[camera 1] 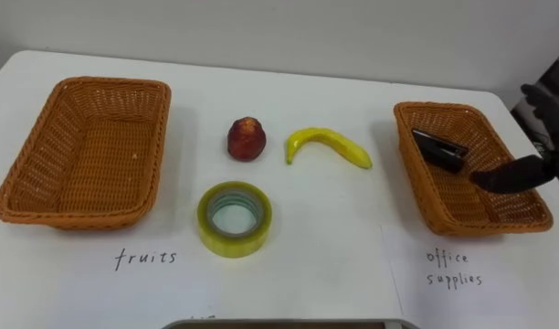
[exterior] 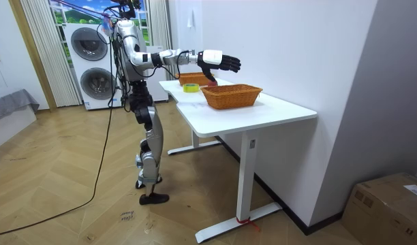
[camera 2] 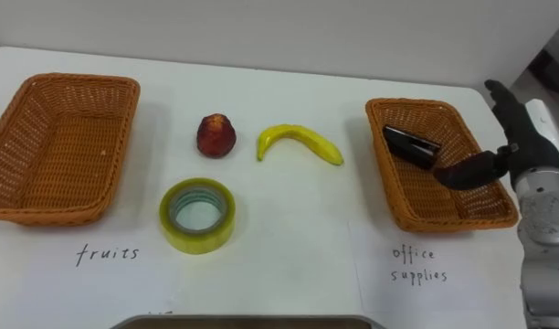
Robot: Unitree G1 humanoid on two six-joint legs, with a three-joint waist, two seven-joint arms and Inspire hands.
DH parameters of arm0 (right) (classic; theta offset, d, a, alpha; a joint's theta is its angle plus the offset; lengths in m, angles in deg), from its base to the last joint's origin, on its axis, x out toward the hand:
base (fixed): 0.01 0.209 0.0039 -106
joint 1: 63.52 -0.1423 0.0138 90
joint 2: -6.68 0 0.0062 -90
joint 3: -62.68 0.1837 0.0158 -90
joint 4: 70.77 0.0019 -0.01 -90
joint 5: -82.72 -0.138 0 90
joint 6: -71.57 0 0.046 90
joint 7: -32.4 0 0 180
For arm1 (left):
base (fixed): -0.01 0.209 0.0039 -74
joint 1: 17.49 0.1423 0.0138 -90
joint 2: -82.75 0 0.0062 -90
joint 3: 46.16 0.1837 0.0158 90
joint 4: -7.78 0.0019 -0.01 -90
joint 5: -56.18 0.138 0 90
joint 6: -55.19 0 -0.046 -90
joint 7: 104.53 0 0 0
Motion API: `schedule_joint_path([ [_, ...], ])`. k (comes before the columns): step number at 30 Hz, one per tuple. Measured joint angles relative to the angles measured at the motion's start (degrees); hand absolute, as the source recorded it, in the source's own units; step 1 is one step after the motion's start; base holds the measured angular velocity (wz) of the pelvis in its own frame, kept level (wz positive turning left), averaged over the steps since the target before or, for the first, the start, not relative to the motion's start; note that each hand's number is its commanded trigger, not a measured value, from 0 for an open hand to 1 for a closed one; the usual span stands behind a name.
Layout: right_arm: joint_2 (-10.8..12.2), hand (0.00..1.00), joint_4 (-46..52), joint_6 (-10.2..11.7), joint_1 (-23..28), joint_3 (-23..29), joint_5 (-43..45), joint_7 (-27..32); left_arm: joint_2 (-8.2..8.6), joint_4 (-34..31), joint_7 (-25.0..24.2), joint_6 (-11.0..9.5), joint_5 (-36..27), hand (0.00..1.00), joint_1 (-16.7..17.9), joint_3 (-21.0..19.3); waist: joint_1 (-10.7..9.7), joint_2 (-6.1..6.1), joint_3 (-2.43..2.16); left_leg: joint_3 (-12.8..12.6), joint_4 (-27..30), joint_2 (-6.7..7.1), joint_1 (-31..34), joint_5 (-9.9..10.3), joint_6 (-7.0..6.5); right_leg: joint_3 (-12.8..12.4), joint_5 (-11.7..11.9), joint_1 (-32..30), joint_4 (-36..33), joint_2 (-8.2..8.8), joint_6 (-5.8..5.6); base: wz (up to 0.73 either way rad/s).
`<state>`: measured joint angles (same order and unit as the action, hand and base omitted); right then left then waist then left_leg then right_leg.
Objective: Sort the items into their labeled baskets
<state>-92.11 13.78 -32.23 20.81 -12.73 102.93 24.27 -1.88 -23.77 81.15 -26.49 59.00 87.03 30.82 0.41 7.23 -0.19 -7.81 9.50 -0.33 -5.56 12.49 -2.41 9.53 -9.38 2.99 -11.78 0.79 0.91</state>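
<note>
Right eye view: a white desk (camera 2: 289, 265) seen from above, with a wicker basket at each end. The fruits basket (camera 2: 65, 212) on the left holds nothing. The office supplies basket (camera 2: 382, 164) on the right holds a dark item (camera 2: 409, 146), likely a stapler, lying at its far end. Between the baskets lie a red fruit (camera 2: 216, 135), a banana (camera 2: 298, 143) and, nearer the robot, a yellow tape roll (camera 2: 199, 216). The right hand (camera 2: 519, 148) hovers over the right basket's outer rim, fingers spread and straight, thumb reaching inward, holding nothing. The drop here looks done. To finish it well, the hand should lift straight up so the thumb clears the rim and does not drag the basket, then cross to the tape roll and pinch its wall
</note>
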Motion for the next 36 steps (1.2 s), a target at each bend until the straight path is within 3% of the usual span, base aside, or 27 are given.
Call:
schedule_joint_path([
  [13, 0.00, 0.00, 8.01, -0.02, -3.83, -0.69, -7.21, -0.14, 0.42, 0.09, 1.06, 0.00, -1.04, 0.00, 0.01, 0.97, 0.27, -0.76, 0.26, -0.05, -0.11, -0.02, 0.01, 0.00, 0.00, 0.06, 0.00, -0.10, -0.01, 0.08, 0.00, 0.00],
  [19, 0.36, 0.00, 13.66, -0.03, -3.83, -5.44, -6.92, -2.23, 0.63, 0.18, 1.44, -0.16, -0.95, 0.00, -0.08, 0.97, 1.92, -1.23, 0.02, -0.26, -0.33, -0.09, -0.10, -0.02, 0.02, 0.11, 0.00, -0.06, 0.00, -0.05, 0.00, 0.00],
  [26, 0.38, 0.00, 15.51, -0.02, -3.83, -7.64, -8.81, -3.81, 0.53, 0.18, 1.38, -0.13, -0.61, 0.00, 0.14, 1.00, 4.57, -0.37, -0.06, 0.06, -0.40, -0.05, 0.00, -0.01, 0.02, 0.20, 0.00, 0.00, 0.10, -0.13, 0.00, 0.02],
  [30, 0.83, 0.00, 15.52, -0.06, -3.85, -10.57, -10.58, -3.92, 0.47, 0.17, 1.56, 0.22, -0.97, 0.00, 0.34, 3.22, 4.84, 0.43, 0.06, 0.62, -0.26, 0.05, 0.16, -0.01, 0.01, 0.82, 0.01, 0.17, 0.11, -0.07, -0.02, 0.07],
  [36, 2.82, 0.00, 15.51, -0.19, -3.87, -13.51, -11.99, -3.93, 0.41, 0.09, 1.98, 1.35, -0.95, 0.00, 0.40, 5.67, 5.03, 0.33, 0.15, 1.75, 0.05, 0.13, 0.63, 0.00, -0.03, 1.53, 0.04, 0.17, 0.11, 0.06, -0.06, 0.08],
])
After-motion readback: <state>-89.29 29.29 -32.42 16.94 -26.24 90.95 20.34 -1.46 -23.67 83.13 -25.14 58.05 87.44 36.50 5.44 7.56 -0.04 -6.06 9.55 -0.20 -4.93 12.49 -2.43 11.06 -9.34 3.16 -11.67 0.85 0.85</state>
